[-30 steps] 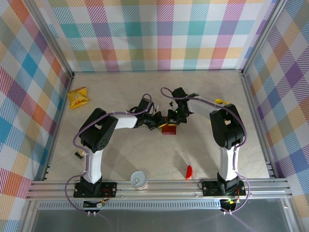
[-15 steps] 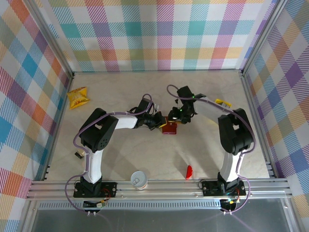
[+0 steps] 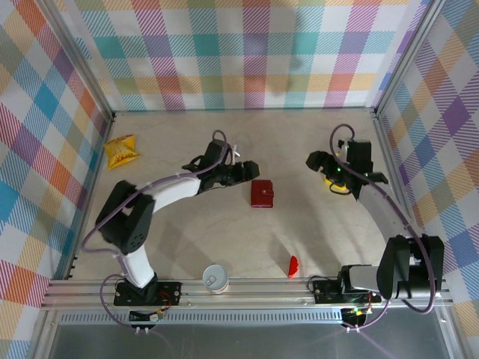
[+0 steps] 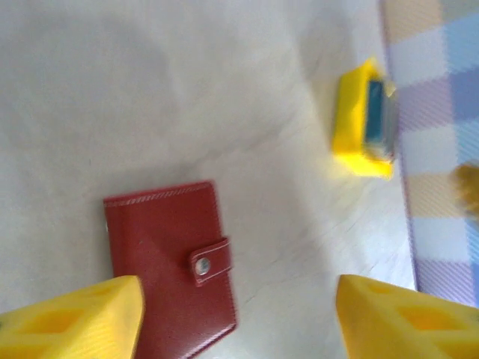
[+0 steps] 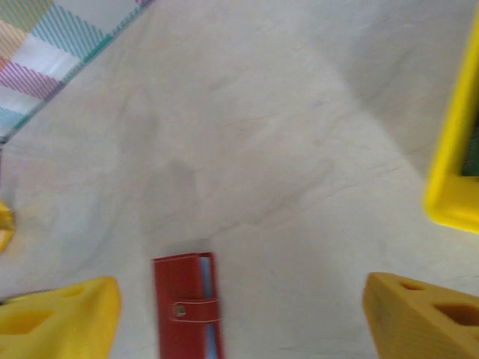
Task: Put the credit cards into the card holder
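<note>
The card holder (image 3: pixel 262 194) lies closed on the table, dark red with its clasp tab snapped. My left gripper (image 3: pixel 245 170) hovers open just behind and left of it, nothing between its yellow fingers. In the left wrist view (image 4: pixel 239 321) the card holder (image 4: pixel 168 262) sits near the left finger, with the yellow box far off. My right gripper (image 3: pixel 314 159) is open at the right, beside the yellow box (image 3: pixel 335 185), which its arm partly hides. Its wrist view (image 5: pixel 239 321) has the card holder (image 5: pixel 185 303) low and the yellow box (image 5: pixel 455 149) cut by the right edge.
A crinkled yellow snack packet (image 3: pixel 121 150) lies at the far left. A small red curved piece (image 3: pixel 293 265) and a white cup (image 3: pixel 215 277) sit near the front rail. Plaid walls close in the table on three sides.
Both grippers have let go of the card holder and drawn away: the right arm swung far to the right toward the yellow box, the left moved back. The holder now lies alone.
</note>
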Tool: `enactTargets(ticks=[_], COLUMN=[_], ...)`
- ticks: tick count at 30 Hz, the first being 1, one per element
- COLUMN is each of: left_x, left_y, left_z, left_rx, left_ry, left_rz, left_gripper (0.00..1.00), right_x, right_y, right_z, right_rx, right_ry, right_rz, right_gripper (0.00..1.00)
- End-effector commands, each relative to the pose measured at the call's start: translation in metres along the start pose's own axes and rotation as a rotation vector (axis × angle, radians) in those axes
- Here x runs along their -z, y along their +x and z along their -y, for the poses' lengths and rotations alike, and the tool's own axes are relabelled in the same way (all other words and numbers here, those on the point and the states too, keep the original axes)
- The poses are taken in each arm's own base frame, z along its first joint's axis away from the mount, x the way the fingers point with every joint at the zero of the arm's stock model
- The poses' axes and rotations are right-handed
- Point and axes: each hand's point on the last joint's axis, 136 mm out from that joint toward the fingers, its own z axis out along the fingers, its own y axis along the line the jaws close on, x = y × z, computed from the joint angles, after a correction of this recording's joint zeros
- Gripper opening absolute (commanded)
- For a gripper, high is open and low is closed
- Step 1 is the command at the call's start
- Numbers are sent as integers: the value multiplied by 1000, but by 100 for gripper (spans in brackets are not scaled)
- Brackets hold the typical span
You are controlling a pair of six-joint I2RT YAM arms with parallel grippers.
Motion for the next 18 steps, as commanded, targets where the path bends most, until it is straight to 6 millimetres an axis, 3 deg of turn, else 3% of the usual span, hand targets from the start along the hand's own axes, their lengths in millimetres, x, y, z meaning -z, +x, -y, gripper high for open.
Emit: enactTargets(ticks=[1,3,8,13,16,18], left_x=[52,76,126,185,202,202], left_y=[-32,-39,-47,-49,-46,-44], left_z=[-18,-36,-103,-167,-197,-213], left_rx=[-164,-262,-365,-301,-320,-325], left_ry=[-166,-283,-619,-864,-965,-984], left_rz=[174,259,347,454,500,516], left_gripper=[86,100,100,100,100,100], right_x=[14,14,3,-14,-20,-22], right_y=[-29,-29,-26,-14,-6,-4], right_z=[3,16,23,39,48,50], right_rx=[137,182,302,406,452,478], right_ry=[8,66,51,77,86,83], right_rz=[198,224,289,292,316,344], right_gripper=[97,99,99,99,99,99])
